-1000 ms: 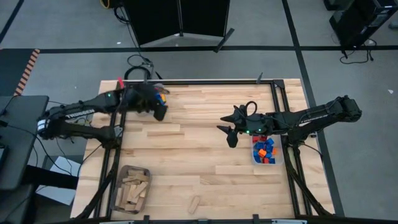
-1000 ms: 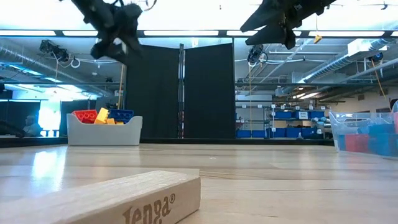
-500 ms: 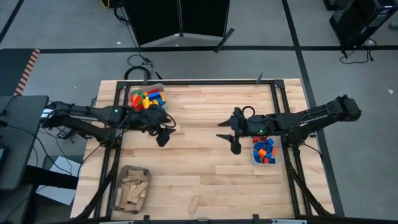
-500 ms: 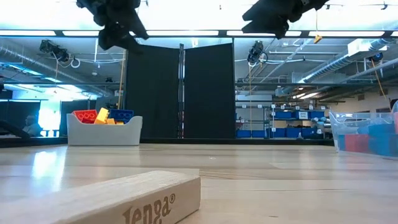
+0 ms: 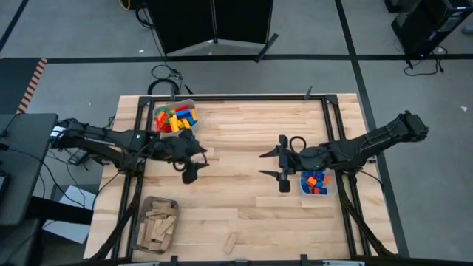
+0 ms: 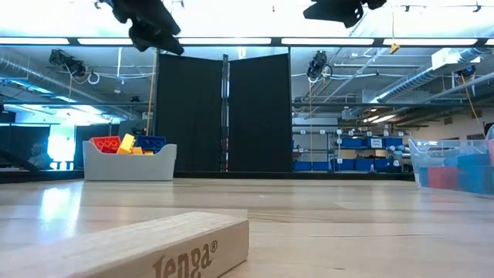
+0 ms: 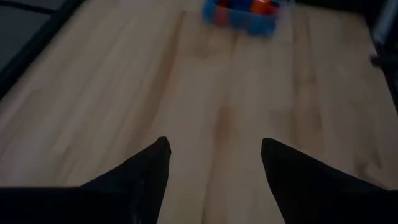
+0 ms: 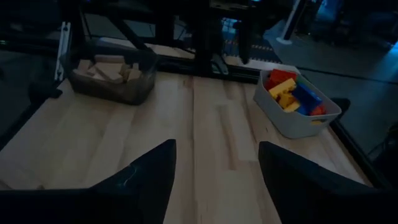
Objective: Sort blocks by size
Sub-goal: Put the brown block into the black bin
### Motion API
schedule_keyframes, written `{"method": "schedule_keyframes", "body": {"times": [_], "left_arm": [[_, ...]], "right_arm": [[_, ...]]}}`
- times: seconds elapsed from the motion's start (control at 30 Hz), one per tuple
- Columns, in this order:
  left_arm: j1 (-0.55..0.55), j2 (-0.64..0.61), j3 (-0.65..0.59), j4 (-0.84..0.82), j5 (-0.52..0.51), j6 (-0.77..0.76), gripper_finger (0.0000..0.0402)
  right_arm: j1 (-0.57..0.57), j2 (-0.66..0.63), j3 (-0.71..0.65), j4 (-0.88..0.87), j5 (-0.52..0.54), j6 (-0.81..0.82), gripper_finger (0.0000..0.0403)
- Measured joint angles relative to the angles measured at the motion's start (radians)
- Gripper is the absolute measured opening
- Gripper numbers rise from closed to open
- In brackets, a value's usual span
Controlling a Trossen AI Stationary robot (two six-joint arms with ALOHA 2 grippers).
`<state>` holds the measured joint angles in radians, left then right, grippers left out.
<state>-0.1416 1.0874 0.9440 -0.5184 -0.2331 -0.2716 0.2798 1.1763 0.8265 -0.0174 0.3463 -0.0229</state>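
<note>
Right now you have three bins on the table and one loose wooden block. Your left gripper and right gripper both hang empty, fingers apart, bare wood beneath each.

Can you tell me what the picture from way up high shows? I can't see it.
Two dark robot arms reach over a wooden table, the left gripper and right gripper both open and empty. Bins of colourful bricks and wooden pieces sit at the edges.
</note>
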Motion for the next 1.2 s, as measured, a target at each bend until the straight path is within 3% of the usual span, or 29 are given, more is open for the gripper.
{"method": "schedule_keyframes", "body": {"times": [0.17, 0.4, 0.83, 1.2], "left_arm": [[-0.096, 0.000, 0.000, -0.038, 0.002, 0.024, 0.0259], [-0.216, -0.001, 0.000, -0.090, 0.000, -0.008, 0.0259], [-0.378, -0.004, 0.000, -0.121, -0.013, -0.081, 0.0259], [-0.456, -0.004, 0.000, -0.119, -0.013, -0.128, 0.0259]], "right_arm": [[0.047, 0.015, 0.028, -0.023, 0.061, 0.021, 0.0264], [0.124, 0.222, 0.283, -0.217, 0.088, 0.030, 0.0305], [0.177, 0.747, 0.787, -0.582, -0.108, 0.014, 0.0284], [0.280, 1.078, 1.045, -0.607, -0.170, -0.056, 0.0289]]}}
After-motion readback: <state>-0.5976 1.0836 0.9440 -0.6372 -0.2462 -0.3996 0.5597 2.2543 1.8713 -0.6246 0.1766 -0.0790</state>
